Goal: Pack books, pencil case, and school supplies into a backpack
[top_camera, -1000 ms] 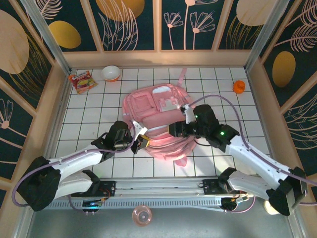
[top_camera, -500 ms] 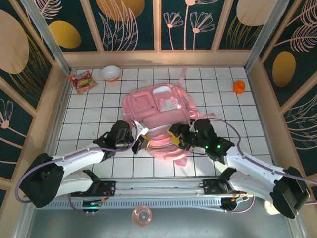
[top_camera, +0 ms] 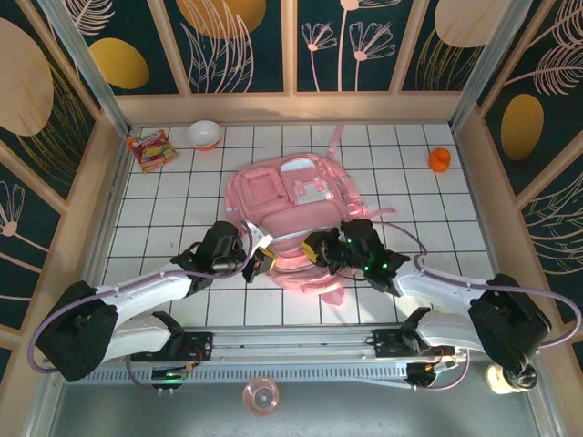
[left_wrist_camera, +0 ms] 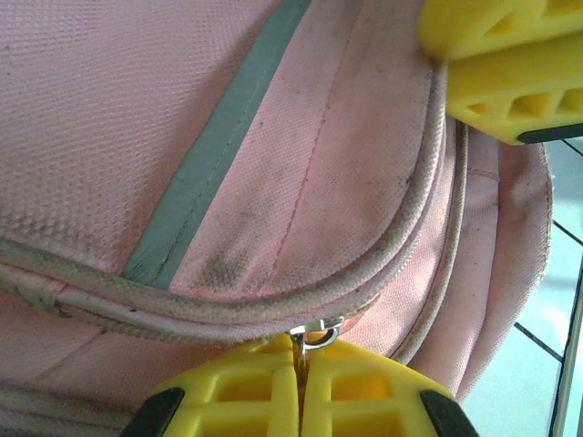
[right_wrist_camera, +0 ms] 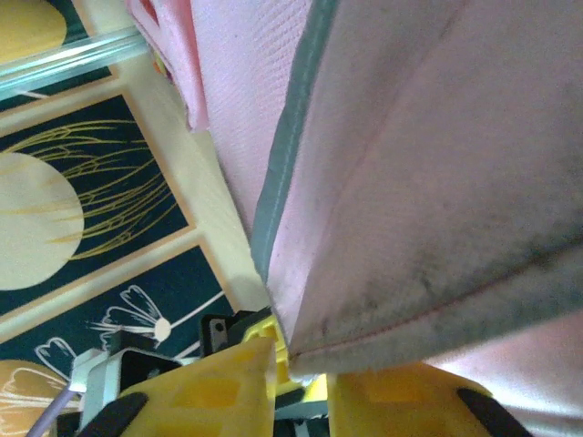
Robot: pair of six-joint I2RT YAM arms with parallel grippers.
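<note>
Item: pink backpack [top_camera: 291, 196], lying flat; reference piece for this entry.
- left gripper [left_wrist_camera: 299, 350]: at the backpack's near-left edge, fingers pressed fully together on the metal zip pull [left_wrist_camera: 314, 335], apparently ready to run the zip.
- right gripper [right_wrist_camera: 287, 350]: at the backpack's near edge, jaws nipped on a fold of its fabric, probably bracing it so the zip slides instead of dragging the bag.

White tiled floor [top_camera: 146, 218], dark floral walls [top_camera: 364, 45]
</note>
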